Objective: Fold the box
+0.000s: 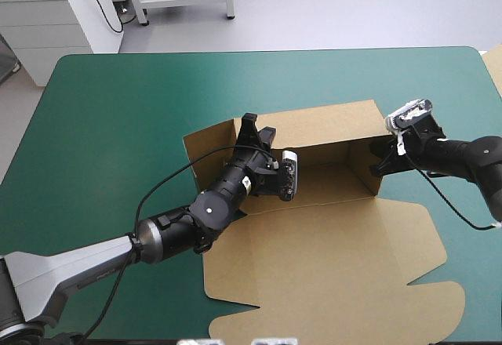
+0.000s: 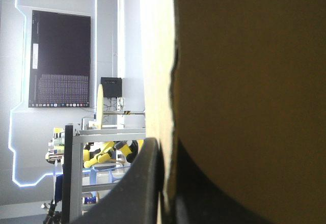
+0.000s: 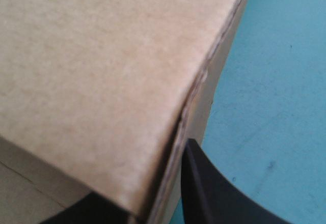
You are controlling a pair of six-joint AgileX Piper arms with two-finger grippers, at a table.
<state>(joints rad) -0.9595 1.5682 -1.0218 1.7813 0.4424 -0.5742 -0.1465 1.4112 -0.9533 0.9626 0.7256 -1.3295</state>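
High view: brown box [image 1: 329,235] ctr-to-5 o'clock on teal-green cover [image 1: 118,125], back walls up. Left gripper [image 1: 257,132] pinches box wall at 10 o'clock; right gripper [image 1: 383,157] pinches corner at 2 o'clock.

Bright, even light; only soft, faint shadows inside the walls of the box [image 1: 329,174].
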